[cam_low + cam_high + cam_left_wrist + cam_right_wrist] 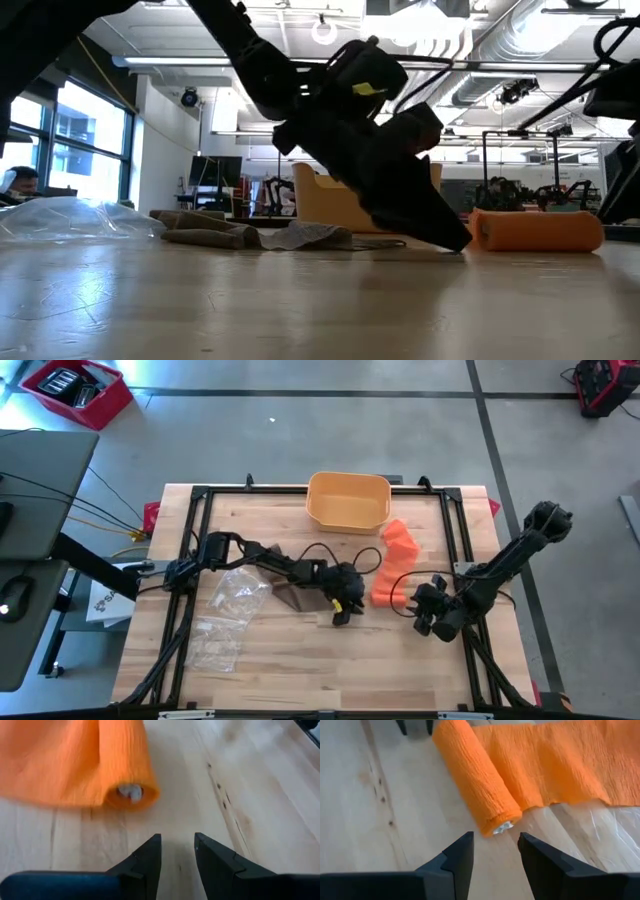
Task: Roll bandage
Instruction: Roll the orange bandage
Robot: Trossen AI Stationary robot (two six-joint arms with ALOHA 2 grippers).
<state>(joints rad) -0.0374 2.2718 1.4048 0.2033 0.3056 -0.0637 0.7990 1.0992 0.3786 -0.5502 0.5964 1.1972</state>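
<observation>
- Partly rolled, the orange bandage (392, 565) lies on the worktop (300, 660) right of centre, its rolled end (475, 780) toward the front edge and its loose tail running back toward the far edge.
- Inside the roll's open end a pale core (503, 827) shows.
- On the roll's left the left gripper (343, 612) sits low over the wood, just beside the roll's end; its 2 fingers (150, 857) stand a little apart with nothing between them.
- On the roll's right the right gripper (428, 610) faces the other end, close but apart from it; its 2 fingers (457, 855) are also parted and hold nothing.
- Behind the bandage, at the middle of the far edge, stands a yellow bin (347, 500); nothing shows inside it.
- Toward the left edge lie a brown cloth-like piece (295, 598) and 2 clear plastic bags (228, 610).
- Beyond the worktop's far left corner, on the floor, a red crate (75, 390) holds dark items.
</observation>
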